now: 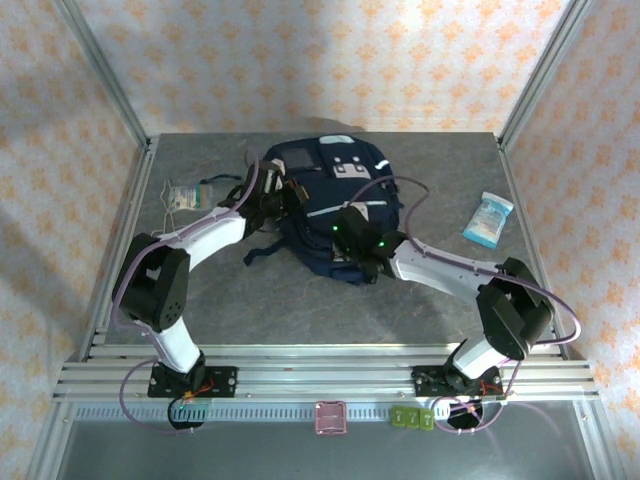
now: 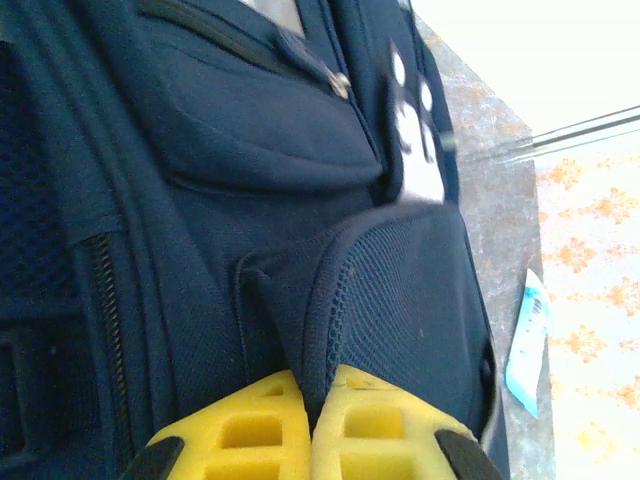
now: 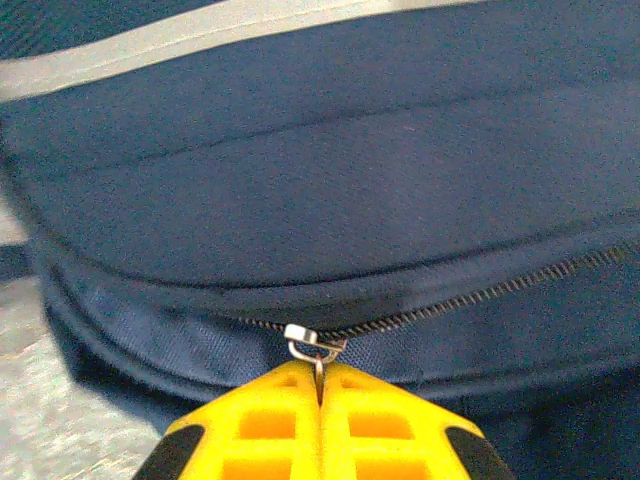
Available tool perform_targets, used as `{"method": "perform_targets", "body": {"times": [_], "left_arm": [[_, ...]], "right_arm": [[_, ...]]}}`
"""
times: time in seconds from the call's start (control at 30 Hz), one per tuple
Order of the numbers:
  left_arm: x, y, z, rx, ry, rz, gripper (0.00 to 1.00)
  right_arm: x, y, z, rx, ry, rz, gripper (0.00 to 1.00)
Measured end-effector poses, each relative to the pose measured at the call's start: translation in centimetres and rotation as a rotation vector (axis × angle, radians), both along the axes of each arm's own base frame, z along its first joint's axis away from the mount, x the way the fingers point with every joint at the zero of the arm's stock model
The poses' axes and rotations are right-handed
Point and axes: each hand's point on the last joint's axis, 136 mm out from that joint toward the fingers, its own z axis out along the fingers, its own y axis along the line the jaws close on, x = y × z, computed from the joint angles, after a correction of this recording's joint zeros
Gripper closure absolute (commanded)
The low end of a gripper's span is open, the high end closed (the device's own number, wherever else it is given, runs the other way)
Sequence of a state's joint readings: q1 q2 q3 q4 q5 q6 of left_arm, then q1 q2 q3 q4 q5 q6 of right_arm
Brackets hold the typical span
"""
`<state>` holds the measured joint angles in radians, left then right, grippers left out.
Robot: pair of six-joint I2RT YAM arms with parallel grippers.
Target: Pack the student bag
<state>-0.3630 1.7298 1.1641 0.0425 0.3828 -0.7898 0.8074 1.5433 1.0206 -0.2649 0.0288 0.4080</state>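
We see the student bag (image 1: 335,190) lying on the far half of the grey table (image 1: 250,300), roughly midway between its sides, its pale patches turned up; both arms reach in to it, the left at the bag's left side and the right at its near right edge.

From the left wrist, the left gripper (image 2: 315,385) has its yellow fingers (image 2: 250,430) pressed together on a raised fold of navy fabric (image 2: 300,300); the fold stands up between the pads, so the pincer is narrow and holding the bag's cloth; beyond it we make out a front pocket with a small zip tab and a white patch (image 2: 415,150).

From the right wrist, the right gripper (image 3: 320,378) is likewise closed tight; its pads meet on the thin metal zip pull (image 3: 315,350), whose slider sits on the zip line (image 3: 480,295) curving along the bag's lower edge; the teeth to the right of the slider look closed, and to the left we cannot tell; a light stripe (image 3: 200,35) crosses the cloth above.

A blue and white packet (image 1: 488,218) lies well apart on the table's right side; a small pale flat item (image 1: 185,195) with a cord lies near the left edge, just beside the left arm.
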Motion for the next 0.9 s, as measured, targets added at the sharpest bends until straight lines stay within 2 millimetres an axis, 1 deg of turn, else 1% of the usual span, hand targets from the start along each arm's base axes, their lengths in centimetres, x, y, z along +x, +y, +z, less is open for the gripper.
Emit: {"method": "perform_targets", "body": {"times": [0.03, 0.13, 0.2, 0.23, 0.3, 0.4, 0.47, 0.53, 0.6, 0.63, 0.73, 0.83, 0.9], "left_arm": [[0.2, 0.0, 0.1, 0.01, -0.007, -0.004, 0.9], [0.8, 0.6, 0.7, 0.041, -0.037, 0.01, 0.68], [0.9, 1.3, 1.4, 0.056, -0.062, 0.027, 0.6], [0.7, 1.8, 1.9, 0.058, -0.077, 0.04, 0.57], [-0.1, 2.7, 2.9, 0.06, -0.099, 0.057, 0.56], [-2.1, 3.7, 4.0, 0.052, -0.124, 0.073, 0.54], [-3.7, 4.2, 3.7, 0.04, -0.117, 0.084, 0.52], [-5.3, 4.4, 2.6, 0.025, -0.09, 0.093, 0.52], [-6.7, 3.9, 0.9, 0.014, -0.05, 0.09, 0.52], [-7.6, 3.3, -0.2, 0.007, -0.023, 0.08, 0.52], [-9.3, 1.6, -2.3, -0.001, 0.033, 0.047, 0.52], [-9.4, 0.2, -2.3, -0.022, 0.028, 0.029, 0.53], [-9.1, -0.1, -2.3, -0.031, 0.027, 0.03, 0.56]], "right_arm": [[-0.2, 0.6, 0.1, 0.018, 0.002, 0.015, 1.0], [-0.3, 2.2, -0.1, 0.058, 0.016, 0.042, 1.0], [0.0, 3.2, -0.3, 0.073, 0.023, 0.05, 1.0], [0.2, 3.6, -0.4, 0.083, 0.028, 0.055, 1.0], [0.5, 4.2, -0.5, 0.106, 0.038, 0.059, 1.0], [0.8, 4.4, -0.7, 0.132, 0.056, 0.061, 1.0], [0.9, 4.5, -0.9, 0.143, 0.065, 0.06, 1.0], [0.8, 4.6, -0.8, 0.153, 0.07, 0.063, 1.0], [0.9, 4.8, -0.7, 0.163, 0.068, 0.062, 1.0], [0.9, 4.8, -0.6, 0.169, 0.067, 0.061, 1.0], [0.9, 5.0, -0.5, 0.18, 0.067, 0.064, 1.0], [0.9, 5.1, -0.5, 0.187, 0.069, 0.067, 1.0], [0.9, 5.2, -0.5, 0.191, 0.071, 0.068, 1.0]]}}
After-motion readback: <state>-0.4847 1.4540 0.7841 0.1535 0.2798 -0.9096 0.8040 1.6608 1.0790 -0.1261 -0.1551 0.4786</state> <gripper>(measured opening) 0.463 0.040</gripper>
